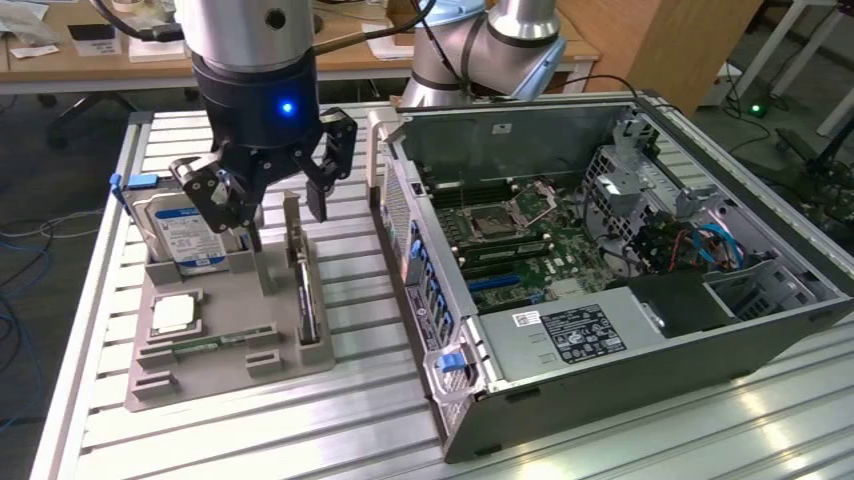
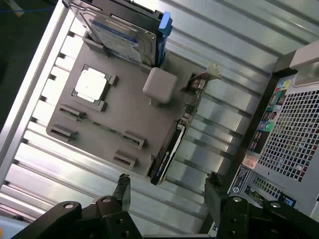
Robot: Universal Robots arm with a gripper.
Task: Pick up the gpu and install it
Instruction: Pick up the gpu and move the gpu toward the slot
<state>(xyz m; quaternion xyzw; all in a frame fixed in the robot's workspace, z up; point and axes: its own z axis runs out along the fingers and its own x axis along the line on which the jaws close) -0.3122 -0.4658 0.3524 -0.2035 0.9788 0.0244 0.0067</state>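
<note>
Tool [image 1: 283, 222] hangs w/ jaws wide apart, nothing held, above grey holder [image 1: 214, 330] on bench [image 1: 641, 440]. The gpu [image 1: 308, 300] stands on edge in holder's slot nearest PC case [image 1: 747, 330], just below tool. In wrist view its long axis runs away from tool, near end btw fingers, broad faces toward them.

Lab: slatted aluminium bench [image 1: 267, 430], office desk [image 1: 40, 62].

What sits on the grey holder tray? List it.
On the tray: a hard drive upright, a graphics card on edge, a silver chip flat. The card's lower edge is hidden in its slot.
</note>
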